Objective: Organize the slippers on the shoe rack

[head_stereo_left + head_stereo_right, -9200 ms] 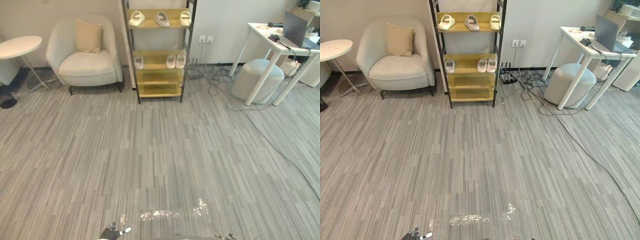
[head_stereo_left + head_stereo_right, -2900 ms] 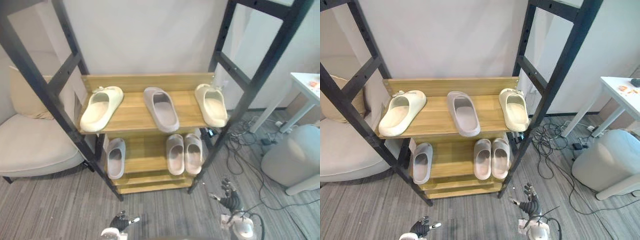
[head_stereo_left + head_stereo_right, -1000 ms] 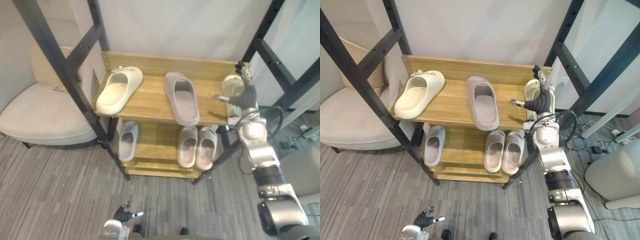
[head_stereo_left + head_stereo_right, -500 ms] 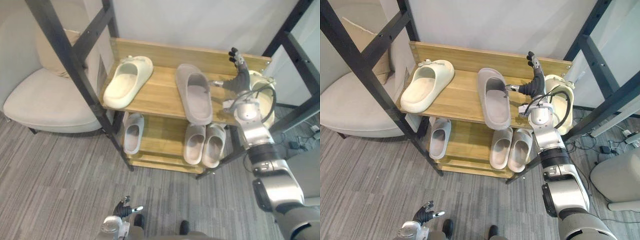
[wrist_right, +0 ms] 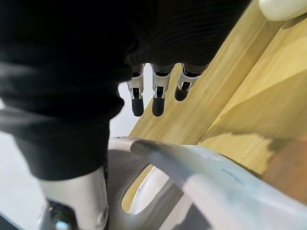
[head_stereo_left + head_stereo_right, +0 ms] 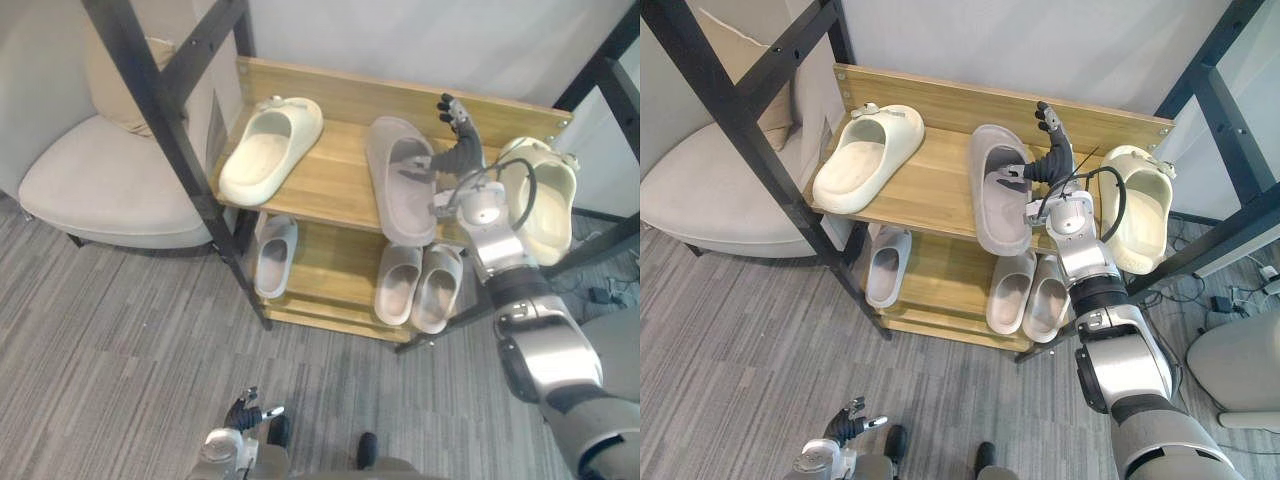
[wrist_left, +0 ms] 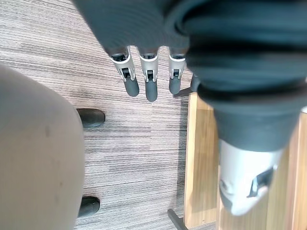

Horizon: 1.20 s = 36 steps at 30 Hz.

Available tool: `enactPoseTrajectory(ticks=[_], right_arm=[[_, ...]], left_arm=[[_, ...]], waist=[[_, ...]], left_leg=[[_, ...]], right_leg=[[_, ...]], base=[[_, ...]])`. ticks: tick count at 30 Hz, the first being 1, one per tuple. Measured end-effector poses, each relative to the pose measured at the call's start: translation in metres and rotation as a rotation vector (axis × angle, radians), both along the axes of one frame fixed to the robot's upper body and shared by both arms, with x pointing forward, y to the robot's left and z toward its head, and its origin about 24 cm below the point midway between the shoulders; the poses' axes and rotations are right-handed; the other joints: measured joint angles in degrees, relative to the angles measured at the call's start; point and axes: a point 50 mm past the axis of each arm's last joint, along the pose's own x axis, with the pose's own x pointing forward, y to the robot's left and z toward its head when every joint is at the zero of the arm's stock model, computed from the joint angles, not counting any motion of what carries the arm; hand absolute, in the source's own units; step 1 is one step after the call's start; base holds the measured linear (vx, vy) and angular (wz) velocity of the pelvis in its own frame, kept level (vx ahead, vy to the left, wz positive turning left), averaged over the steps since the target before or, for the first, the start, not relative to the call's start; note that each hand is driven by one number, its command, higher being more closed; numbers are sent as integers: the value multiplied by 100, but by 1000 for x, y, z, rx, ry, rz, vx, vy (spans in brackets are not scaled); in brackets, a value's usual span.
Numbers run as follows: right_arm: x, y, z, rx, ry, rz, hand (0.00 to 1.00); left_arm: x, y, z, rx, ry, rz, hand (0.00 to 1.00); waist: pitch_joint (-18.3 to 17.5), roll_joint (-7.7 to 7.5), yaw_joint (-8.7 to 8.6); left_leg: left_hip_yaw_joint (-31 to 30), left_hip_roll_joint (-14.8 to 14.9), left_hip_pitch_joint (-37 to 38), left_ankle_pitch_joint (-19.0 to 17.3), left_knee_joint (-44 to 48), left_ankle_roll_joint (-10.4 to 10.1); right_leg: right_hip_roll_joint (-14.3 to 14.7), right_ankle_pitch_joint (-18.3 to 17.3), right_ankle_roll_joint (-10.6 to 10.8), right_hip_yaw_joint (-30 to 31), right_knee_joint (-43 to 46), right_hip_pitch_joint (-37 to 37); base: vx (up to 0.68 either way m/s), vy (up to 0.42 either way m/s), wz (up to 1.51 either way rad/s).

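Standing against a white wall on striped grey carpet, the shoe rack has a cream armchair beside it. On its top shelf the grey slipper lies between two cream slippers. The right hand is over the grey slipper's strap, fingers straight and spread. The left hand hangs low with relaxed fingers.

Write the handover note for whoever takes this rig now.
Right hand: open, over the strap of the grey slipper, mid top shelf; not gripping.
Left hand: open, idle, low at the robot's side.
Top shelf: left cream slipper and right cream slipper apart, the grey slipper between.
Lower shelf: single grey slipper left, grey pair right.
Done: one pair together. Left: match the other slippers.
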Motion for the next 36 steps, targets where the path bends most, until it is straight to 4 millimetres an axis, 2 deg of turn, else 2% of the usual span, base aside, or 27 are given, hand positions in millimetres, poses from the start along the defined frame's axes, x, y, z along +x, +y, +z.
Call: enactPoseTrajectory(ticks=[4,12,19,27,36], right_arm=[[2,5,2,4,2,13,100],[-3,20,-1,16,-15,85,100],[-30,26,-18,42,-71,160,100],[-63,28,-40,116,-101,199,100],[-109,46,-32,172,-265,338,100]], left_arm=[[2,1,1,1,-8,8,0],[3,3,2,11,-13,13,0],[1,4,1,14,0,12,0],[-3,4,-2,26,21,-6,0],[-13,3,-7,37,68,-32,0]], waist=[[32,-31,19],[73,-79,38],[65,-84,-96],[-90,-110,-142],[-362,-98,-252]], left_leg=[[-3,15,-5,176,-208,-16],[111,22,51,214,-210,-29],[155,22,87,217,-209,-33],[199,22,124,218,-207,-33],[292,29,274,213,-210,-32]], right_leg=[[13,0,0,4,-2,-99],[21,-6,8,106,-1,-98],[22,-22,30,165,0,-88],[20,-21,31,206,0,-78],[12,-66,95,328,24,9]], base=[[-55,-10,0],[-35,-1,-8],[-4,2,-3],[-2,4,-2],[-18,7,-6]])
